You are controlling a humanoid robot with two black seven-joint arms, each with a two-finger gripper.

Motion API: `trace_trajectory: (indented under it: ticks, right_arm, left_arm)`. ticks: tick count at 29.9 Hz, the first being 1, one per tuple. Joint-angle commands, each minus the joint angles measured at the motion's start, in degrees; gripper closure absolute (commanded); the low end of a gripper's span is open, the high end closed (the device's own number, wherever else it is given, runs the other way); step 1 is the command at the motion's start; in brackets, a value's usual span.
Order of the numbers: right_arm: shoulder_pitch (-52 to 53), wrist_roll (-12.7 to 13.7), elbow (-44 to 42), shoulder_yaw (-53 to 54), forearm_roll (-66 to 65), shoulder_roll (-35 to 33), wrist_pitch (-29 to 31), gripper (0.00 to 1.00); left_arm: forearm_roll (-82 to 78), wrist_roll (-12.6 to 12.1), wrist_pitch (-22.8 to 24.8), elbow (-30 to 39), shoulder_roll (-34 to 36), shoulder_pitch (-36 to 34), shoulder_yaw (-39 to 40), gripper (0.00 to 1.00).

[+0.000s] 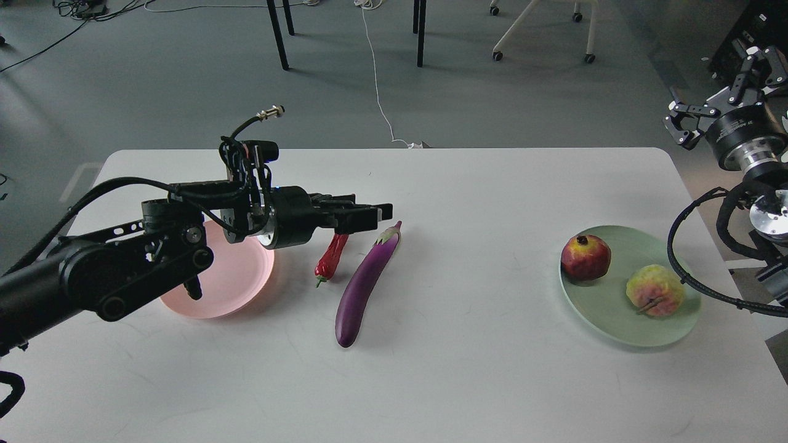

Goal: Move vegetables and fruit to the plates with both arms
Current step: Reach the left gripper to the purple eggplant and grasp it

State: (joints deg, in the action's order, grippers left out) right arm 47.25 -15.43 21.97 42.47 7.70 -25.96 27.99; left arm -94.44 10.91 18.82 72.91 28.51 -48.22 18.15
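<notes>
Head view, left gripper above chili pepper, finger gap unclear, right gripper spread, raised off-table.

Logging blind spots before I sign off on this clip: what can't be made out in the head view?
- Left gripper: seen side-on and dark over the chili pepper; whether its fingers touch the chili is unclear.
- Pink plate: its left part is hidden by the left arm.
- Right gripper: near the right edge, past the table's far right corner; its arm is cut off there.

Two black jointed arms with silver rings and looping black cables.
</notes>
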Motion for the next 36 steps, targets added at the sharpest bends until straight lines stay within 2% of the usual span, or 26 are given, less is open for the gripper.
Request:
trace_trajectory:
  ticks: [1, 3, 8, 10, 14, 19, 24, 27, 30, 32, 36]
  right_arm:
    - [-2.0, -1.4, 0.1, 0.2, 0.0, 0.0, 0.0, 0.02]
    - [-3.5, -2.7, 0.2, 0.2, 0.0, 0.0, 0.0, 0.02]
    - [-5.7, -4.1, 0.3, 0.2, 0.0, 1.3, 0.0, 0.02]
    - [-5.8, -4.3, 0.2, 0.2, 0.0, 1.3, 0.0, 0.02]
    - [-5.8, -4.3, 0.2, 0.2, 0.0, 1.3, 0.0, 0.02]
    - [-5.9, -4.3, 0.2, 0.2, 0.0, 1.8, 0.0, 0.02]
    - [-5.9, -4.3, 0.1, -0.6, -0.1, 1.7, 0.0, 0.02]
    - [-5.9, -4.3, 0.1, -0.6, -0.1, 1.7, 0.0, 0.02]
    - [-5.9, -4.3, 0.1, -0.7, -0.1, 1.7, 0.0, 0.02]
    - [-5.9, -4.3, 0.1, -0.8, -0.1, 1.7, 0.0, 0.02]
    - [-5.9, -4.3, 0.0, -0.7, -0.1, 1.7, 0.0, 0.02]
  left_arm:
    - [-9.6, -0.7, 0.1, -0.2, -0.9, 0.2, -3.6, 0.08]
    - [-11.5, -2.0, 0.1, -0.3, -1.9, 0.1, -5.5, 0.11]
    - [-17.2, -10.0, 0.1, -0.1, -3.7, 0.2, -8.5, 0.14]
    - [-17.2, -11.8, 0.1, -0.1, -3.7, 0.4, -8.7, 0.14]
    - [-17.2, -12.0, 0.3, 0.0, -4.0, 0.6, -8.6, 0.15]
    - [-17.4, -12.0, 0.4, 0.0, -4.2, 0.7, -10.8, 0.38]
    - [-17.6, -12.0, -0.1, -0.2, -6.1, 0.6, -11.3, 0.42]
    - [-17.6, -12.0, -0.1, -0.5, -6.0, 0.6, -11.5, 0.55]
    - [-17.6, -11.9, 0.5, -0.6, -5.5, 0.8, -11.7, 0.86]
    - [-17.5, -11.6, 0.6, 0.0, -5.0, 0.7, -11.6, 0.90]
    - [-16.6, -11.1, 0.7, 4.2, -1.1, -0.2, -10.0, 0.90]
